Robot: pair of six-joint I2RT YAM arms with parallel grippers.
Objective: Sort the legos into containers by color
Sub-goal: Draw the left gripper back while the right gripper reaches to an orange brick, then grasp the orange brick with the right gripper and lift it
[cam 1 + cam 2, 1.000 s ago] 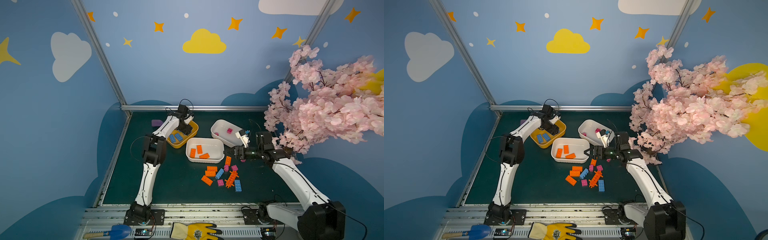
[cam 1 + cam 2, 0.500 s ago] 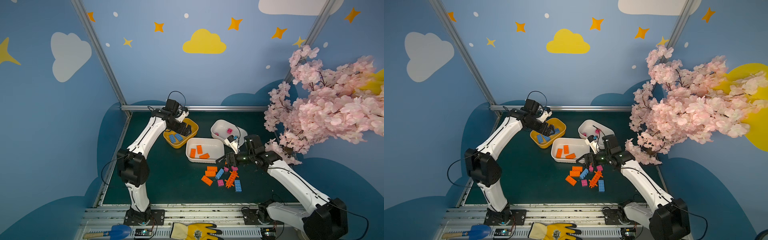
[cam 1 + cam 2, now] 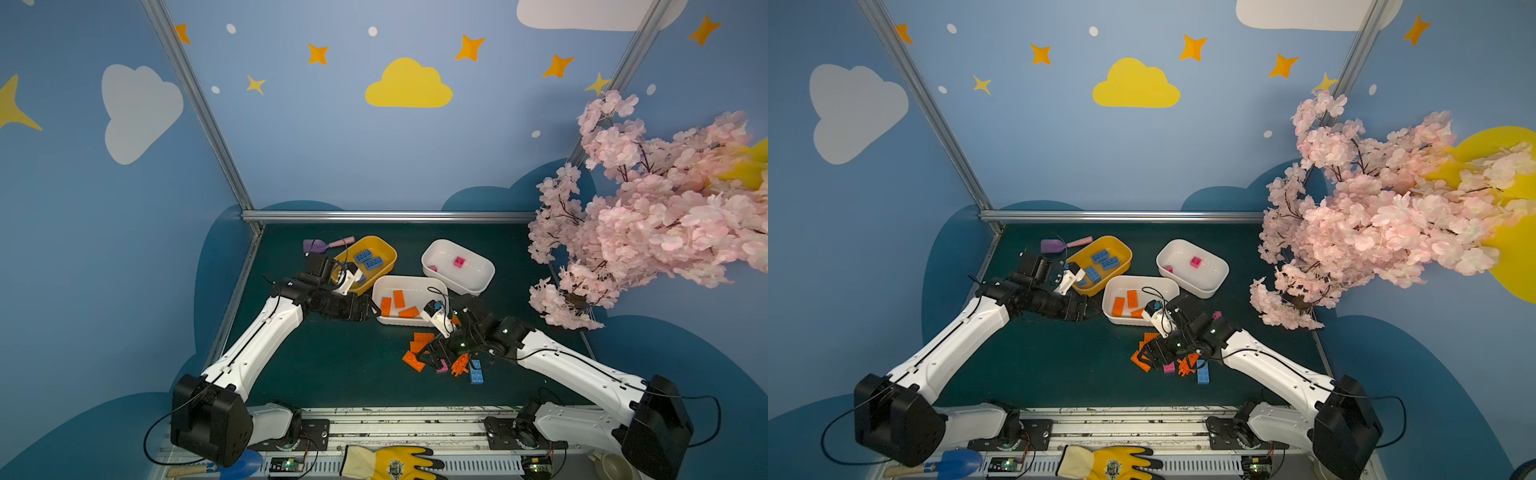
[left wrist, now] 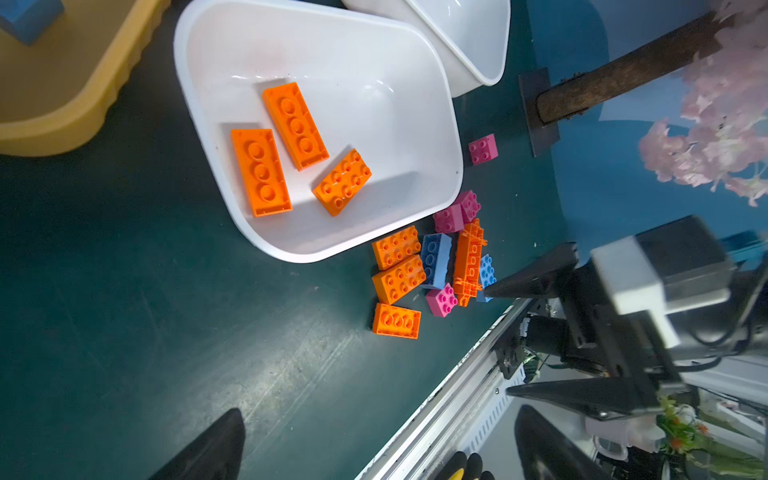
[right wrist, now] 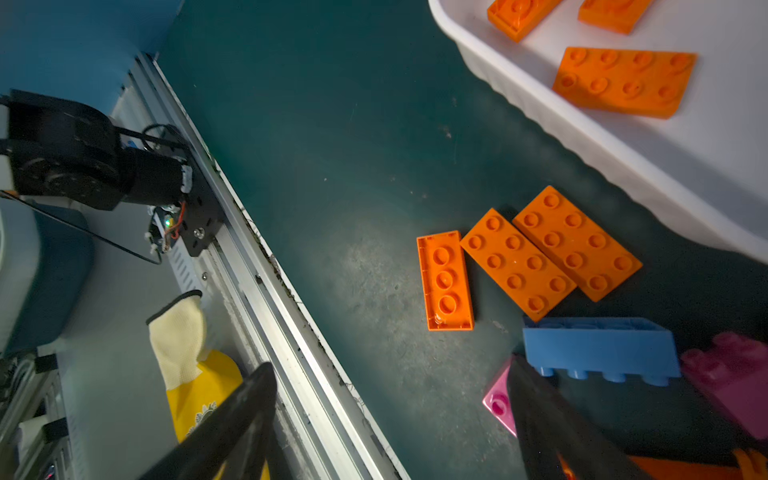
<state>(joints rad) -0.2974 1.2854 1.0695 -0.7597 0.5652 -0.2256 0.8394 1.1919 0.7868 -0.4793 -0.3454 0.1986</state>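
Left fingers (image 3: 370, 311): spread wide, nothing between them, over the dark green surface (image 3: 332, 365) just beside the left end of my middle white plastic tub (image 3: 419, 286). That tub holds three flat orange studded bricks (image 4: 259, 172).

Right fingers (image 3: 432, 355): parted and empty, well above the loose pile in front of that same tub. In the right wrist view one of them appears right by a blue rectangular brick (image 5: 598, 349) lying on its side and a small pink brick (image 5: 498, 401). There's no contact.

Loose on the surface:
- two orange eight-stud bricks (image 5: 548, 249) side by side
- an underside-up orange brick (image 5: 444, 280) next to them
- a long spiky orange piece (image 4: 468, 262)
- a smaller blue brick (image 3: 476, 372)
- a few magenta-pink squarish bricks (image 4: 449, 218) against the tub wall
- a lone pink brick (image 4: 483, 148) set apart from the pile

The yellow-orange plastic tub (image 3: 388, 254), back left, holds blue bricks (image 3: 368, 258). The far white tub (image 3: 478, 284), back right, holds two pink bricks (image 3: 459, 261). A purple scoop with pink handle (image 3: 318, 246) lies just left of the yellow-orange tub.
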